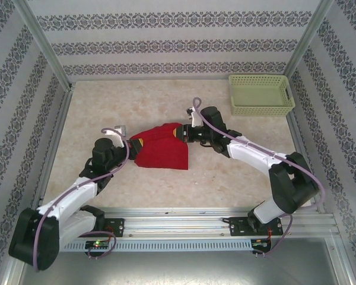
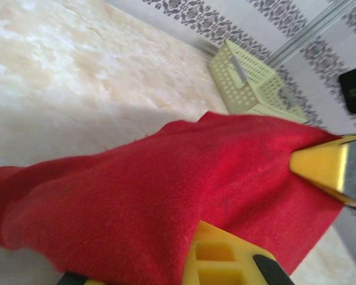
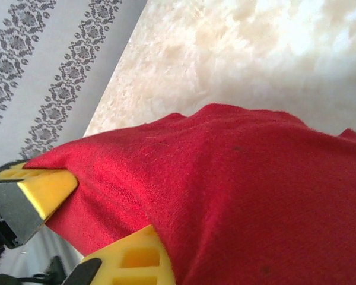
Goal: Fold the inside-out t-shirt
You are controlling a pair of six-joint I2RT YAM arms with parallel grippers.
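The inside-out t-shirt [image 1: 161,149] is a bright red bundle held up between both arms over the middle of the table, its lower part hanging towards the tabletop. My left gripper [image 1: 134,143] is shut on its left end. My right gripper [image 1: 183,133] is shut on its right end. In the left wrist view the t-shirt [image 2: 166,196] drapes over my left gripper [image 2: 190,243], hiding one finger; one yellow finger [image 2: 225,258] shows. In the right wrist view the t-shirt [image 3: 243,190] likewise covers my right gripper [image 3: 166,249], with one yellow finger [image 3: 130,261] showing.
A pale green lattice basket [image 1: 261,94] stands at the back right corner, also the basket [image 2: 249,83] in the left wrist view. Patterned walls and metal posts close in the beige table [image 1: 107,107]. The left gripper's yellow finger [image 3: 44,187] shows in the right wrist view.
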